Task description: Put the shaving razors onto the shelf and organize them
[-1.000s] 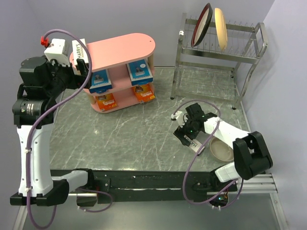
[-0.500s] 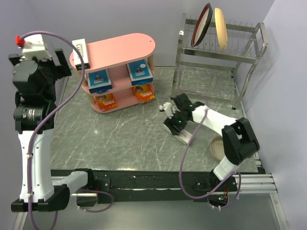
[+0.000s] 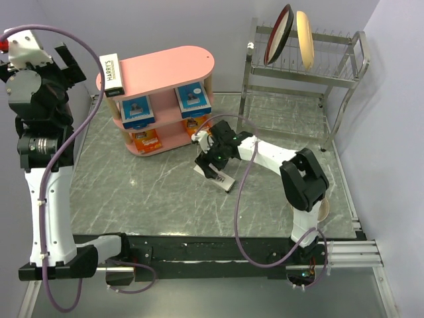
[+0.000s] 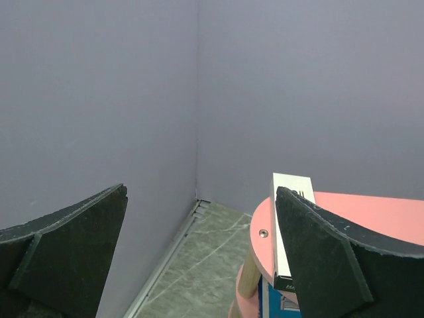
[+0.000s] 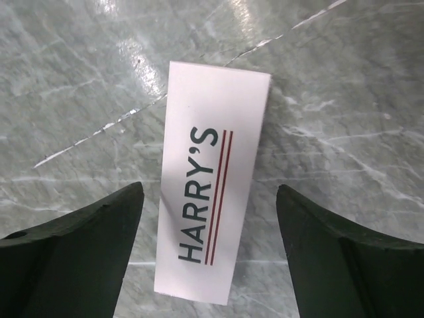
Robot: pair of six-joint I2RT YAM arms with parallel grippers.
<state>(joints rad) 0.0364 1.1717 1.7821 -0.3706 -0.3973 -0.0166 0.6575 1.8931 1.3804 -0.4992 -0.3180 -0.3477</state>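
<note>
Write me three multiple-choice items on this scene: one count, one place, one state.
1. How many plates stand in the dish rack? A one; B two; C four.
2. The HARRY'S box below the right claw lies: A on the table; B in the dish rack; C on a plate.
3. The right claw is: A shut on the box; B shut, empty; C open.
Answers: 1 B, one dark and one cream plate stand there. 2 A, marble shows all round it. 3 C, its jaws stand clear of the box's sides.

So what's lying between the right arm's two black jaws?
A white HARRY'S box, flat on the marble table, with a gap to each open jaw. The right wrist view shows it plainly.
</note>
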